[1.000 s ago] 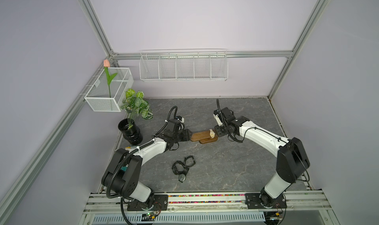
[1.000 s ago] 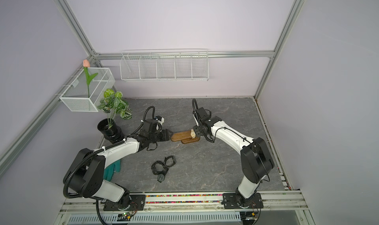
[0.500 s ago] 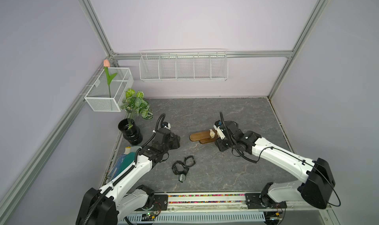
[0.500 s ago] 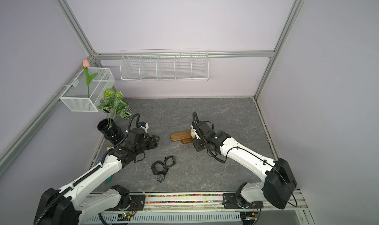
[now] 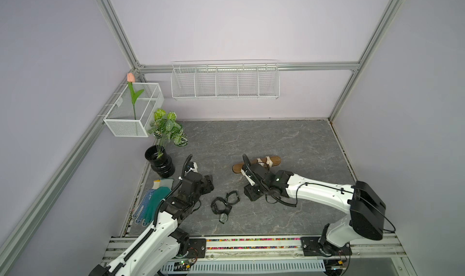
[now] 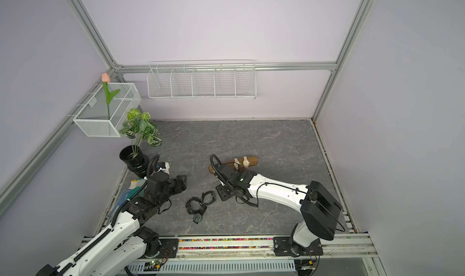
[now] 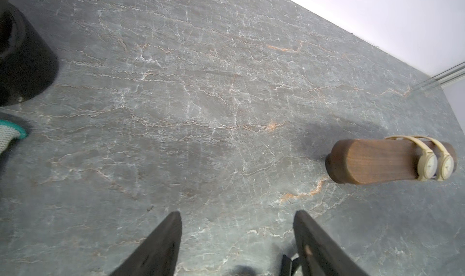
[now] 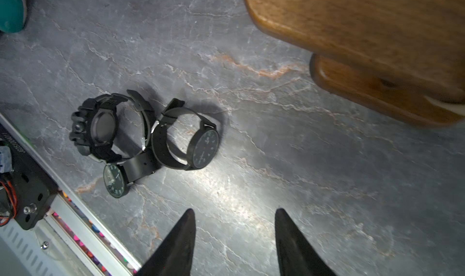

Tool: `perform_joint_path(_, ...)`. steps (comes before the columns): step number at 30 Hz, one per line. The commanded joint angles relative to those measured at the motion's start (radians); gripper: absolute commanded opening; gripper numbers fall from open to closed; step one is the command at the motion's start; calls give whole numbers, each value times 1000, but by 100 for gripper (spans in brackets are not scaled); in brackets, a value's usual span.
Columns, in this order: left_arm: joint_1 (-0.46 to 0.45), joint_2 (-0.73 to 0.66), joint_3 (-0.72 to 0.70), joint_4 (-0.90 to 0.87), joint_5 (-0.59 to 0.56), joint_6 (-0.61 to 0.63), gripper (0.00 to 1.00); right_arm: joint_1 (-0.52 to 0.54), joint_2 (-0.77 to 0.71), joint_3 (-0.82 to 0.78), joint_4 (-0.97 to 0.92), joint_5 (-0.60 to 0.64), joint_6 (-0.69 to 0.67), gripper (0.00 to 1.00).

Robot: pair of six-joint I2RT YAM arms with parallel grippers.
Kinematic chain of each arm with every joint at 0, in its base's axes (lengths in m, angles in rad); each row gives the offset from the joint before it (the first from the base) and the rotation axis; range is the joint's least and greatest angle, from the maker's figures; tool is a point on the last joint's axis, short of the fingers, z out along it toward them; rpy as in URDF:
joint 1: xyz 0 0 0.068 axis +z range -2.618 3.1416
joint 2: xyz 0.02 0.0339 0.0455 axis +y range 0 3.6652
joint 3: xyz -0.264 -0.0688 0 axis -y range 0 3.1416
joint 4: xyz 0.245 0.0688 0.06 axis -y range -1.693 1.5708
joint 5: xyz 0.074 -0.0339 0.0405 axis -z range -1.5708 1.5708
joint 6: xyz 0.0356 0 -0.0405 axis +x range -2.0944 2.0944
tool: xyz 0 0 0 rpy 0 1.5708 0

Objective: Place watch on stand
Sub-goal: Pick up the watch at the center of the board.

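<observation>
The stand [image 5: 276,159] [image 6: 253,160] is a dark wooden bar on a lighter base [image 8: 364,91], mid-table. Two beige watches [image 5: 268,161] [image 7: 427,164] hang side by side on its right part. Three black watches lie in a cluster on the table in front of it: a chunky one [image 5: 217,205] [image 8: 100,128], a slim one [image 5: 232,198] [image 8: 186,138] and one lying flat [image 5: 223,218] [image 8: 115,177]. My left gripper [image 5: 208,184] [image 7: 237,213] hovers left of the cluster, open and empty. My right gripper [image 5: 251,195] [image 8: 234,210] hovers right of the cluster, in front of the stand, open and empty.
A black vase with a leafy plant [image 5: 161,165] stands at the table's left edge. A green and blue glove [image 5: 151,204] lies in front of it. White wire baskets [image 5: 225,82] hang on the back and left walls. The arms' rail [image 5: 251,242] runs along the front.
Both arms have drawn back from the stand's ends toward the front of the table. They now flank the black watches, and both sets of jaws have spread wider.
</observation>
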Motion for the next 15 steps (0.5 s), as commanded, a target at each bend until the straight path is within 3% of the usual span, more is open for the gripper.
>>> perform_joint_path(1, -2, -32, -13, 4, -23, -22, 73, 19, 53, 70, -14, -11, 17, 53)
perform_joint_path(6, -3, -34, -15, 6, -22, -22, 74, 44, 150, 154, -46, -19, 7, 53)
perform_joint_path(15, -3, -46, -21, 19, -34, -33, 75, 65, 306, 287, -188, 11, 10, 43)
